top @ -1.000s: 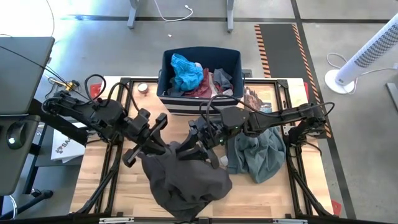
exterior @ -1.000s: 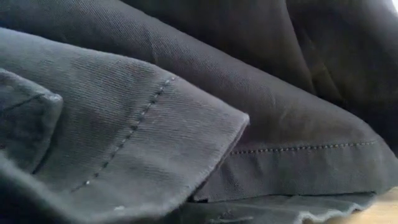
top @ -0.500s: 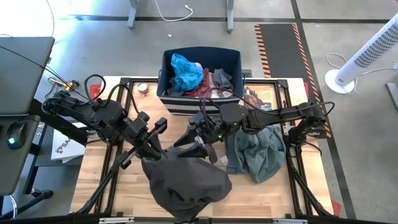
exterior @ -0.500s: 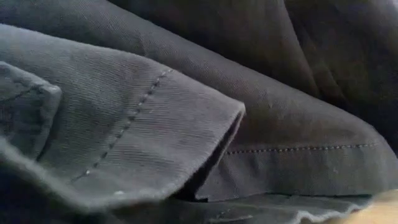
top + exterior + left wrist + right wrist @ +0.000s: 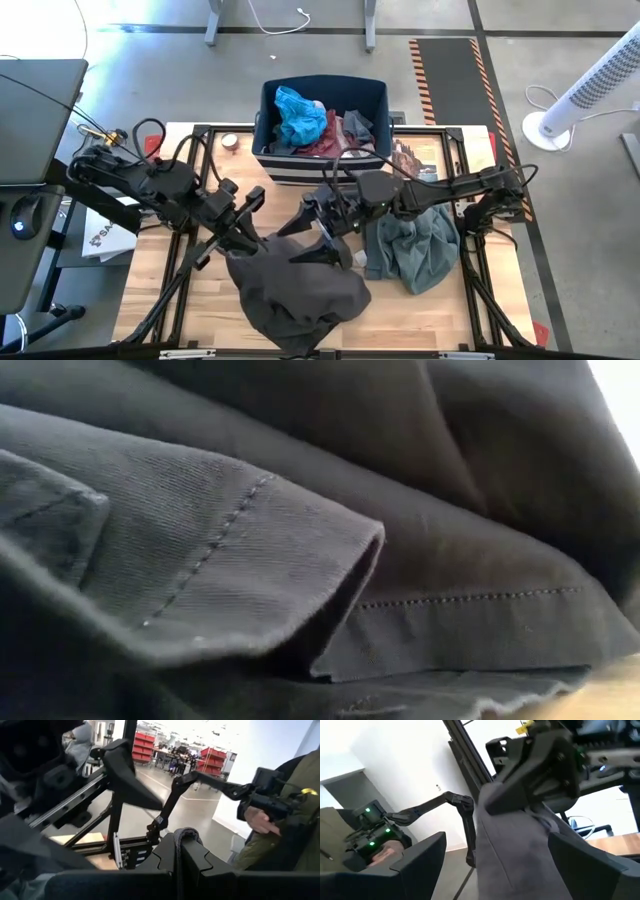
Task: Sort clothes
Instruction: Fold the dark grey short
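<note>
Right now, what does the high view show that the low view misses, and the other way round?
Only the high view shows both arms: the left gripper shut on the dark grey-brown trousers, the right gripper with fingers open just above them, the navy bin holding bright blue and maroon pieces, and the grey-green shirt. Only the low view shows the trousers' stitched hem and twill weave. Both show the trousers hanging over the wooden table.
</note>
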You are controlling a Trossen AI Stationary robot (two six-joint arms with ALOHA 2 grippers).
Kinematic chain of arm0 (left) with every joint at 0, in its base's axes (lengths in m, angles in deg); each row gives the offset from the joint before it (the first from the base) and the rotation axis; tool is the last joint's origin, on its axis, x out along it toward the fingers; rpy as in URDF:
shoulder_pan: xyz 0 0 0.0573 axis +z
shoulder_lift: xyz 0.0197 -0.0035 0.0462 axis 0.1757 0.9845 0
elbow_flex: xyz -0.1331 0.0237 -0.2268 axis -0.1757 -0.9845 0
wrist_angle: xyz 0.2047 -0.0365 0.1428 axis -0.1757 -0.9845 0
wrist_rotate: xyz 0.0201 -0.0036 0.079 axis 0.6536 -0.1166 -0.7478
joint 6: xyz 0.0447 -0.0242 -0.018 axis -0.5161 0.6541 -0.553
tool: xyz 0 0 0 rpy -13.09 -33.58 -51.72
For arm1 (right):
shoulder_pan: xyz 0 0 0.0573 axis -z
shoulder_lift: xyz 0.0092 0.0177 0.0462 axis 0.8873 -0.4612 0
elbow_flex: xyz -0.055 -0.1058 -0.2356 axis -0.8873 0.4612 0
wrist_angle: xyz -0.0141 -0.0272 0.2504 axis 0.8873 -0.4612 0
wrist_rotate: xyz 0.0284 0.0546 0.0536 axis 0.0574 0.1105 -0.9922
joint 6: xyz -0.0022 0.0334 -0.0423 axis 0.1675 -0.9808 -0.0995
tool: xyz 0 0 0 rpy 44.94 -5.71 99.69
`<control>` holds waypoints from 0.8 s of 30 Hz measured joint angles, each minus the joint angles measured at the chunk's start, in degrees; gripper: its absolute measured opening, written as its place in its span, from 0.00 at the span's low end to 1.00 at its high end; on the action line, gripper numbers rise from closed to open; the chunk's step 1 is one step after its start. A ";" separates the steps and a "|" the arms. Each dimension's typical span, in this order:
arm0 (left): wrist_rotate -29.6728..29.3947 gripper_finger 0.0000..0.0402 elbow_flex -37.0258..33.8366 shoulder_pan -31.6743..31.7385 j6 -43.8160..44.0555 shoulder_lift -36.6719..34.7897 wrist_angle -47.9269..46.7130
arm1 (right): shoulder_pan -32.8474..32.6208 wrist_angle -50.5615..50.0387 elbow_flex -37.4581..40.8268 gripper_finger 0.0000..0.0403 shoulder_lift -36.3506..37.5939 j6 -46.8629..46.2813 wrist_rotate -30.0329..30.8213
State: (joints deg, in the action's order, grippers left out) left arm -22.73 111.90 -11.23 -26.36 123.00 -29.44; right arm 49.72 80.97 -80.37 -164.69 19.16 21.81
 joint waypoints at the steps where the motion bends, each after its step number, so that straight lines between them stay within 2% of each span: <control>1: -0.03 0.00 0.00 0.00 -0.01 0.29 0.01 | -0.17 0.00 0.00 0.86 0.00 0.35 0.31; 12: 0.89 0.00 0.00 2.69 0.39 2.29 3.51 | -1.18 0.13 -0.07 0.86 -3.48 0.38 1.20; 15: 2.31 0.00 0.00 2.75 0.40 2.29 3.65 | -1.18 0.12 -0.07 0.82 -3.48 0.54 1.20; 20: 4.32 0.00 0.00 2.73 0.40 2.29 3.67 | -1.03 0.10 -0.07 0.63 -3.26 0.32 -0.60; 24: 4.03 0.00 0.00 2.74 0.39 2.29 3.59 | -0.94 0.09 -0.07 0.40 -3.26 -1.61 -1.83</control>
State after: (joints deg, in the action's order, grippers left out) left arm -18.70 111.90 -8.49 -25.97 125.29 -25.84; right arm 48.78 81.06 -80.43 -167.95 17.55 19.98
